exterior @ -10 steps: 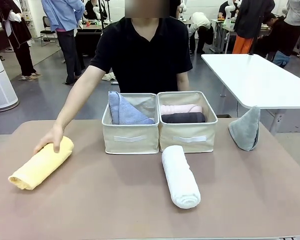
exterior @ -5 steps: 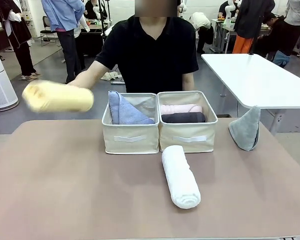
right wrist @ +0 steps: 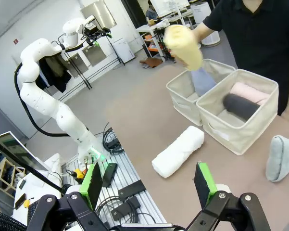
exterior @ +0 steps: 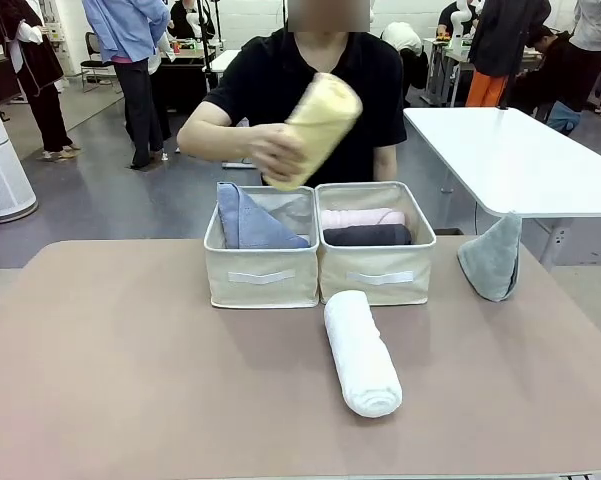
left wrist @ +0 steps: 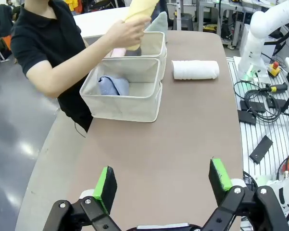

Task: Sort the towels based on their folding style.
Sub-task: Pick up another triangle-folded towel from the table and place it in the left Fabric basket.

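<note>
The person's hand [exterior: 270, 152] holds the rolled yellow towel [exterior: 318, 125] tilted in the air above the two cream bins; the same towel [right wrist: 183, 46] shows in the right wrist view. The left bin [exterior: 262, 278] holds a folded lavender-blue towel [exterior: 248, 222]. In the right bin [exterior: 378, 277] lie a rolled pink towel [exterior: 362, 217] and a rolled dark grey towel [exterior: 368, 236]. A rolled white towel [exterior: 361, 352] lies on the table in front of the right bin. A folded grey-green towel [exterior: 493, 258] stands at the table's right edge. My left gripper [left wrist: 163, 184] and right gripper [right wrist: 149, 182] are open, back from the table's near side.
The brown table [exterior: 130, 380] has free surface on its left half and along its front. A white table [exterior: 510, 155] stands behind on the right. The other white arm [right wrist: 43, 91] and cables [left wrist: 259, 103] lie beside the table. People stand farther off.
The person lifted the yellow towel off the table's left side and carried it right to above the bins. Both grippers stayed open.
</note>
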